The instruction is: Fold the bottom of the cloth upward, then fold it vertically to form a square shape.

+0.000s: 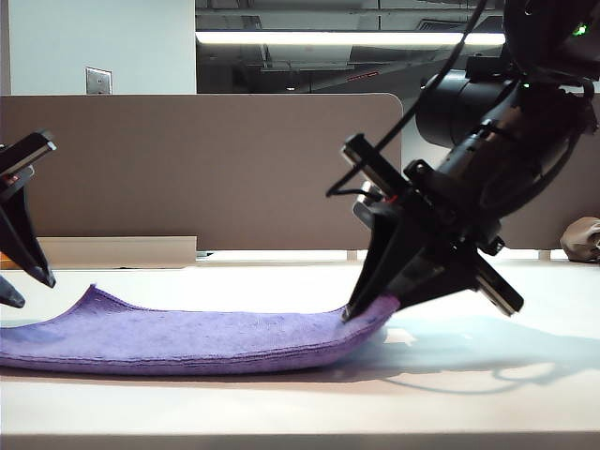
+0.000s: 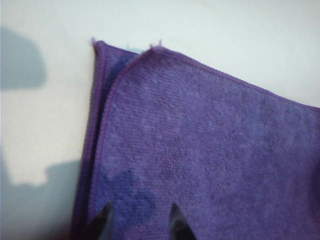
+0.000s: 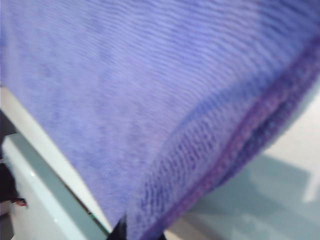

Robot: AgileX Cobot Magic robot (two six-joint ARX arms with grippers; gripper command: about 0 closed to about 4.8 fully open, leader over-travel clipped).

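Cloth: exterior shows right tool pinching it, left tool spread.

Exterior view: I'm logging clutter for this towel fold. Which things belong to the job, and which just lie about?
Job:
- cloth
- right gripper, shut on the cloth's edge
- left gripper, open above its other end

Lying about:
- brownish lump
- wall plate
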